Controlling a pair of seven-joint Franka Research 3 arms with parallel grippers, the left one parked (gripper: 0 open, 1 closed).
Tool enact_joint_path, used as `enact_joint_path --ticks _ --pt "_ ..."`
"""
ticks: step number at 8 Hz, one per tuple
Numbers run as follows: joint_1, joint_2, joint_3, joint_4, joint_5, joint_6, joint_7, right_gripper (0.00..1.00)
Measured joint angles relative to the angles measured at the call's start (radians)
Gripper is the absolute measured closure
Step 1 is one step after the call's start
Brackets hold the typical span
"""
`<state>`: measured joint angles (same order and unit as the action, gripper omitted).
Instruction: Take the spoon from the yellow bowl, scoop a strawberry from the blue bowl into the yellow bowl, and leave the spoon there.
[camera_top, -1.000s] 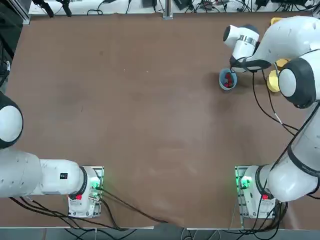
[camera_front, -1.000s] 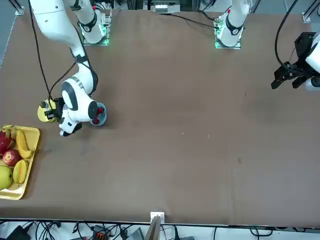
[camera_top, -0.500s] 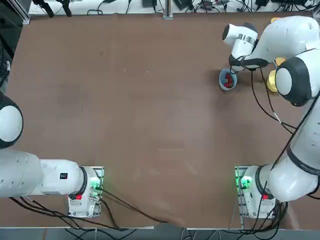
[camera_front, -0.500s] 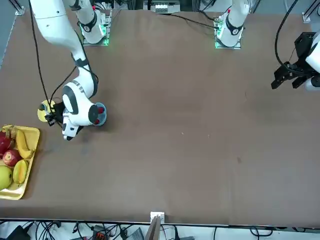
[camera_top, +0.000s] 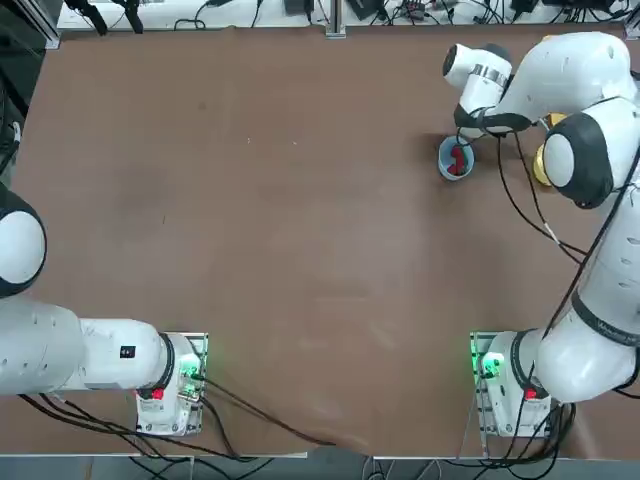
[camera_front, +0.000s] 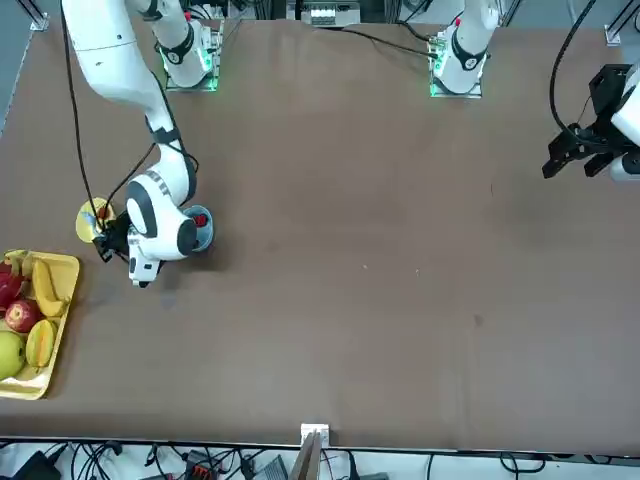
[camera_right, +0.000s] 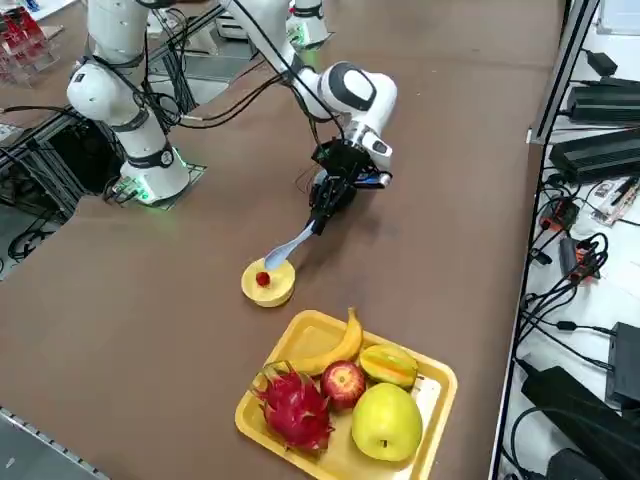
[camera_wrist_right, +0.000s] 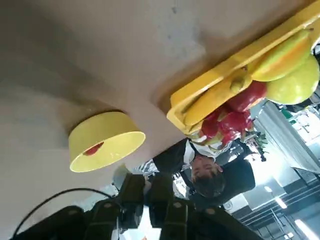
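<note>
The brown table (camera_right: 180, 300) carries everything here, and I place the rest against the yellow bowl (camera_right: 268, 284). Largest after the table is the rectangular yellow fruit tray (camera_right: 436, 395), near the bowl on the side away from my arm, loaded with a banana (camera_right: 325, 349), a pink dragon fruit (camera_right: 296, 408), a red apple (camera_right: 343, 383) and a green apple (camera_right: 387, 421). My right gripper (camera_right: 322, 215) hangs just beside the yellow bowl, slanting down toward it, jaws pressed together on the handle of the spoon (camera_right: 288, 245). The blue bowl (camera_top: 455, 160) sits near the yellow bowl, on its far side from the tray and in plain view beside my wrist in the top view, with red berries (camera_top: 458, 160) still in it. The spoon's pale blade reaches from my fingertips to the yellow bowl's rim. Smallest of all, one strawberry (camera_right: 263, 279) lies inside the yellow bowl, just at the spoon's tip. A person (camera_wrist_right: 202, 172) shows beyond the table in my wrist view.
</note>
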<state>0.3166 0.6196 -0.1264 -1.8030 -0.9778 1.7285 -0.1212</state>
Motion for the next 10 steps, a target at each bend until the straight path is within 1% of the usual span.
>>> enact_joint_path --ticks 2,4,6,8,9,10 --pt "0.005 0.002 0.006 0.020 0.025 -0.028 0.003 0.90" --pt "0.008 0.002 0.006 0.058 0.037 -0.095 0.040 0.90" --pt "0.005 0.012 0.003 0.066 0.037 -0.113 0.224 0.90" --pt "0.007 0.064 0.004 0.066 0.013 -0.110 0.426 0.90" --pt "0.007 0.085 0.004 0.066 -0.004 -0.110 0.483 0.90" --pt "0.007 0.094 0.004 0.067 -0.026 -0.110 0.506 0.90"
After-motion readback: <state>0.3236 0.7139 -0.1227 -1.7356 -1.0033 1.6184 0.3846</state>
